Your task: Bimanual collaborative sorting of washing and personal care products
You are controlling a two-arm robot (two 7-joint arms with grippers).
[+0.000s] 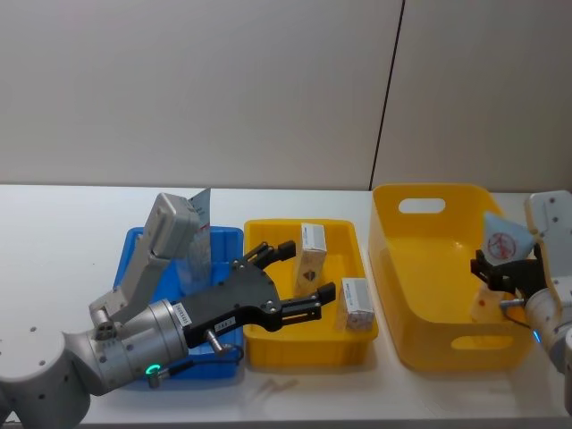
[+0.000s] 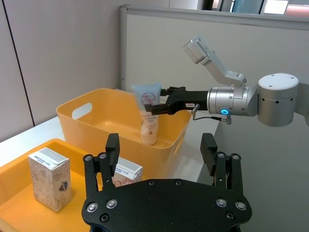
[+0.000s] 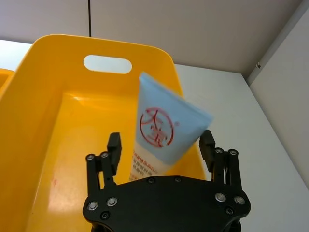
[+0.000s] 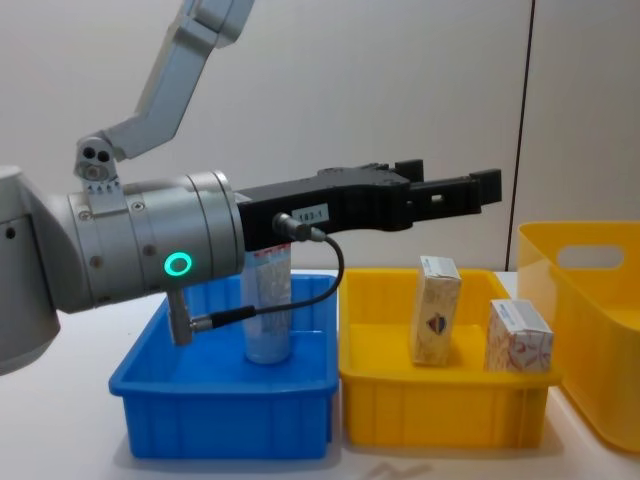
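Left pincer (image 1: 302,279): fingers spread, empty, above the yellow tray (image 1: 268,348).
Boxes: one upright (image 4: 434,309), one (image 4: 519,336) beside it, both in that tray.
Right pincer (image 2: 155,100): letting go of a pale-blue tube (image 3: 164,128), over the yellow basket (image 1: 402,335).
Blue tray (image 4: 190,420): another tube (image 4: 268,305) standing inside.

**Even indoor light, soft shadows**

The scene is lit brightly and evenly. Only faint, soft shadows are cast on the white counter (image 1: 54,268). Mild sheen is seen on the big yellow basket (image 3: 43,116). The released pale-blue tube (image 3: 161,128) is slightly blurred in the right wrist view. Ceiling lights are glimpsed in the left wrist view's top edge.
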